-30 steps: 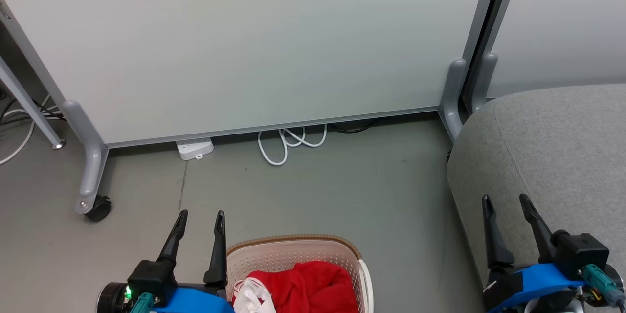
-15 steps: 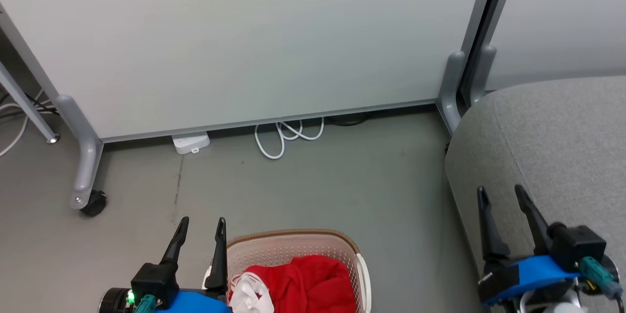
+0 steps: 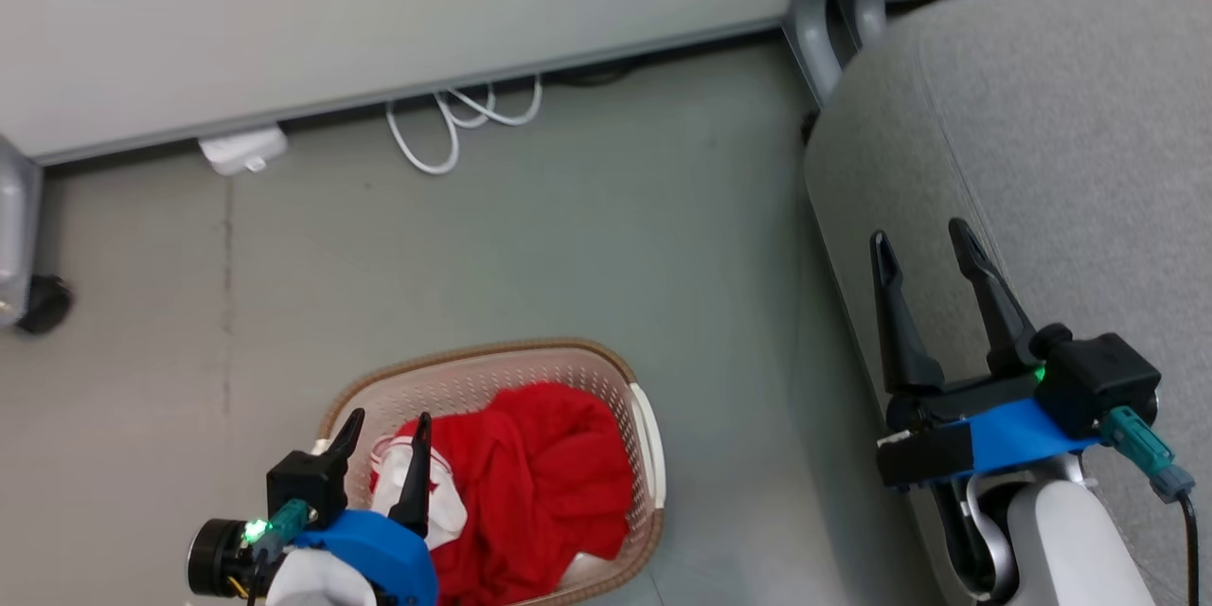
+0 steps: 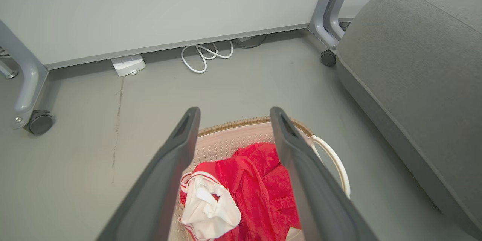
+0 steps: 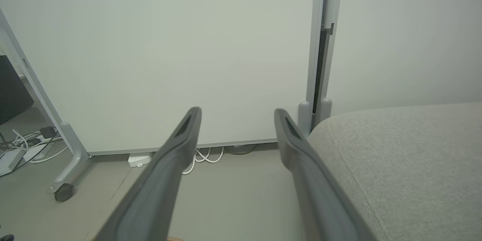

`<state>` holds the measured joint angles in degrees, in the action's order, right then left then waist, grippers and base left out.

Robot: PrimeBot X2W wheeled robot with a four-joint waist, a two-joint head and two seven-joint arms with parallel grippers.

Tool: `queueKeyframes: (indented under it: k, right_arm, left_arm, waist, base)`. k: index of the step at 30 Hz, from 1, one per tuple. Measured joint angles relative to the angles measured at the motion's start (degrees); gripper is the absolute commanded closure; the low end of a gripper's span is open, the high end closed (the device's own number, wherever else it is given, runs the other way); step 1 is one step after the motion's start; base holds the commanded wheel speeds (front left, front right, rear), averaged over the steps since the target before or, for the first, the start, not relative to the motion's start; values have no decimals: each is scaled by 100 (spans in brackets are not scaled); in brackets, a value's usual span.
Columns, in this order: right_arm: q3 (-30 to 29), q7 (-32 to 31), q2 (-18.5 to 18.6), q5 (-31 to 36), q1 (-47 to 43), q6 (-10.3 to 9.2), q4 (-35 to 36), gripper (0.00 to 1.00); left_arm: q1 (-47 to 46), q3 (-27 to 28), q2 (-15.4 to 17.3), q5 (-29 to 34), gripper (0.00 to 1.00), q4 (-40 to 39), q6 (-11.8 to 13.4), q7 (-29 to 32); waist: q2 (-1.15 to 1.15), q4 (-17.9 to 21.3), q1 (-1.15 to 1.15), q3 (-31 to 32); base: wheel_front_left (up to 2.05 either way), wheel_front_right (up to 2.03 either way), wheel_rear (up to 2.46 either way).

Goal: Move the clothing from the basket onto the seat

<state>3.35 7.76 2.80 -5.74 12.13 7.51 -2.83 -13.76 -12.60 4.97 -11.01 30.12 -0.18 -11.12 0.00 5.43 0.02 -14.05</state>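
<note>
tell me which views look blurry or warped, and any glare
Head view: even, soft light, no glare; the partition leg at the left edge looks smeared, the seat casts a faint shadow. Left wrist view: clothing sharp, the left claw looms oversized from the wide lens. Right wrist view: same stretch on the right claw, flat light.

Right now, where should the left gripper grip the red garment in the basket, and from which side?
Probably the bunched ridge atop the crumpled red fabric garment, from straight above: the walls of the cream perforated plastic basket block the sides, and the open left gripper hangs over it.
</note>
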Motion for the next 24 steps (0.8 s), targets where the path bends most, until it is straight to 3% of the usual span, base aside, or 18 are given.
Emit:
queueKeyframes:
  k: [9,24]
  right_arm:
    - [341,168,3,-122,470,0,-55,0]
    - [1058,538,5,-586,880,0,-64,0]
  left_arm:
    - [-933,-31,-52,-242,0,1313,-180,376]
    - [-2313,176,54,-397,0,2865,162,552]
  waist:
    - [0,480,0,-1012]
    - [0,1249,0,-2609]
  base:
    - [0,0,0]
    - [0,0,0]
